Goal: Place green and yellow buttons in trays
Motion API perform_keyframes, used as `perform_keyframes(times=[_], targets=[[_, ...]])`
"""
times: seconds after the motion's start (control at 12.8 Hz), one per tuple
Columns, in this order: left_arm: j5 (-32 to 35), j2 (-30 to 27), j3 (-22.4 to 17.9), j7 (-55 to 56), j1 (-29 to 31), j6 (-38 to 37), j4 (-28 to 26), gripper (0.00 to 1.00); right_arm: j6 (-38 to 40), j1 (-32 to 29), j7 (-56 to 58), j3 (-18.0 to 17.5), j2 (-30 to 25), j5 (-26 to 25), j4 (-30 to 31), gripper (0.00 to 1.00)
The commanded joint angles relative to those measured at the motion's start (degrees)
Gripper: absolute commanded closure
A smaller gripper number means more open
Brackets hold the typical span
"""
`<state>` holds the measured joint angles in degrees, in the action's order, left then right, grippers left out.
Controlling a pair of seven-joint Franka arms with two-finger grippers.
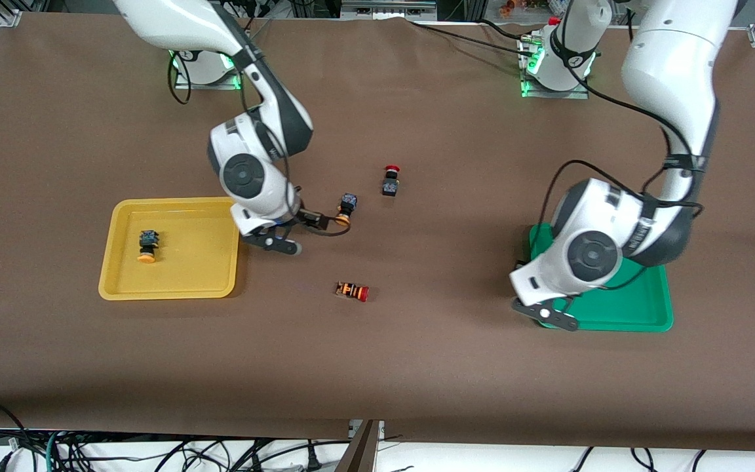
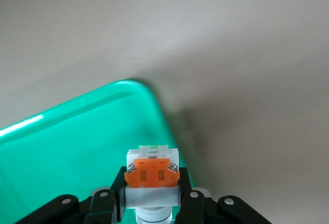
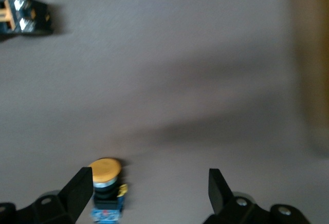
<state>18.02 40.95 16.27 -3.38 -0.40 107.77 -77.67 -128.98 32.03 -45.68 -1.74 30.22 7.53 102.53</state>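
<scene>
Brown cloth covers the bench (image 1: 417, 380); take twelve o'clock as the edge where the robots' bases stand and six as the front camera's edge. Nearest that camera lies an orange-striped switch with a red cap (image 1: 352, 291), on its side at mid-bench.

At about four o'clock sits the shallow green plastic tray (image 1: 639, 316). The left gripper (image 1: 554, 317) hangs over the tray's corner toward the right arm's end. Its jaws are clamped on a white-bodied button with an orange square face (image 2: 152, 170), held above the rim. My reading is that this one needs only lowering and letting go.

At nine o'clock is the shallow yellow plastic tray (image 1: 174, 290), with one dark-bodied button with a round yellow-orange cap (image 1: 147, 246) lying in it.

Just beside that tray, toward the centre, the right gripper (image 1: 295, 231) is well above the bench, jaws spread wide and empty. A second dark-bodied, yellow-capped button (image 1: 345, 210) lies below their mouth. In the right wrist view it sits off-centre, close against one finger (image 3: 79, 188). Its long axis runs roughly twelve to six, cap toward six. The right arm is much the nearer.

Farthest, near twelve, lies a black switch with a red cap (image 1: 390, 180).
</scene>
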Motion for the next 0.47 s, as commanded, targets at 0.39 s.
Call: perform_keyframes(times=[0.39], targets=[[2.5, -2.3, 0.4, -14.6, 15.4, 11.6, -11.6, 0.84, -6.4, 8.7, -9.3, 0.4, 6.1, 0.5, -1.8, 0.01]])
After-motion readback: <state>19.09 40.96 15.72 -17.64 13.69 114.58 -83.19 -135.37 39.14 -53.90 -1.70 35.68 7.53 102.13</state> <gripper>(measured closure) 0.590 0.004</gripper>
